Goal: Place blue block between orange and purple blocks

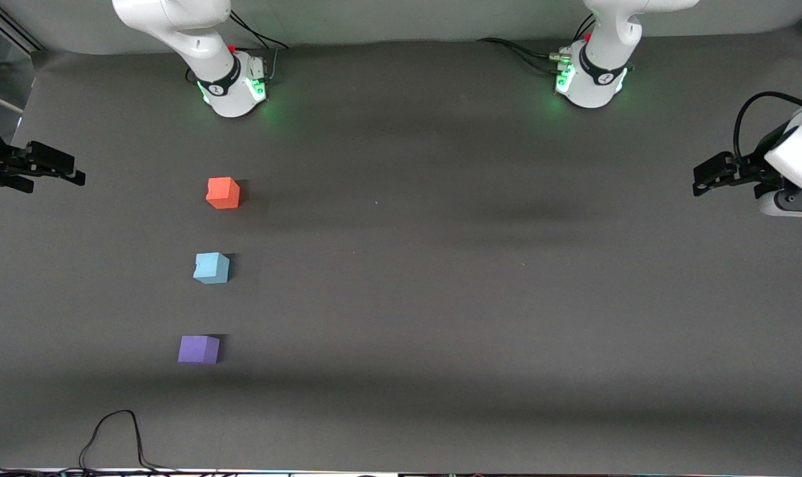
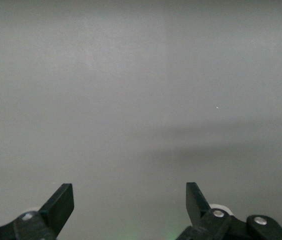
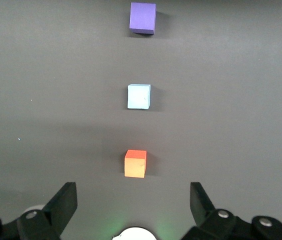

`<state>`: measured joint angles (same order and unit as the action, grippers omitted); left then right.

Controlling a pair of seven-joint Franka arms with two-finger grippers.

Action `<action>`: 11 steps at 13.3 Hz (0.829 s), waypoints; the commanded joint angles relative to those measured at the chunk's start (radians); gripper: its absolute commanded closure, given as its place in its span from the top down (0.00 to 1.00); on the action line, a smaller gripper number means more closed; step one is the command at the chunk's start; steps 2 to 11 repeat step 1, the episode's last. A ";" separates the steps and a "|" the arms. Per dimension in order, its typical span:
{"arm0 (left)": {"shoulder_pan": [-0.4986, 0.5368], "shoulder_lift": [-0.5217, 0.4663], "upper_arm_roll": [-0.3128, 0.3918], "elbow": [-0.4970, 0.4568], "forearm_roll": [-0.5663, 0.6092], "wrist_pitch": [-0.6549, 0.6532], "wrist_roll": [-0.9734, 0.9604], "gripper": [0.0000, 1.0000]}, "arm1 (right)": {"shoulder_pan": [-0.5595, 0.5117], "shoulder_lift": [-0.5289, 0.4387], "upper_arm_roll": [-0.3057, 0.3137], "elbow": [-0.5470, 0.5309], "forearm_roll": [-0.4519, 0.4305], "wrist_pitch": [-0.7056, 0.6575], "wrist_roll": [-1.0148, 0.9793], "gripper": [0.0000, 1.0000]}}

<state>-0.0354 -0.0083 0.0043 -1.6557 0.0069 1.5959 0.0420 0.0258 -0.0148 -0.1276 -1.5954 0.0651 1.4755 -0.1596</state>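
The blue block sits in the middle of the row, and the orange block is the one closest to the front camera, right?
Not quite. The blue block is in the middle, but the purple block is closest to the front camera; the orange block is farthest. The front view shows it.

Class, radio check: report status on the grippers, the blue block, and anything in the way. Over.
Left gripper and right gripper open, empty, both arms waiting at table ends. Blue block sits between orange block and purple block, apart from both. Nothing in the way.
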 commanded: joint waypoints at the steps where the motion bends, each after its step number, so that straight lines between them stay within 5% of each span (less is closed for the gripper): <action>1: 0.002 -0.004 -0.003 -0.007 0.010 0.010 -0.010 1.00 | -0.023 -0.004 0.033 0.008 -0.022 0.003 0.011 1.00; 11: 0.002 -0.004 -0.003 -0.007 0.010 0.010 -0.010 1.00 | -0.023 -0.004 0.033 0.008 -0.022 0.003 0.011 1.00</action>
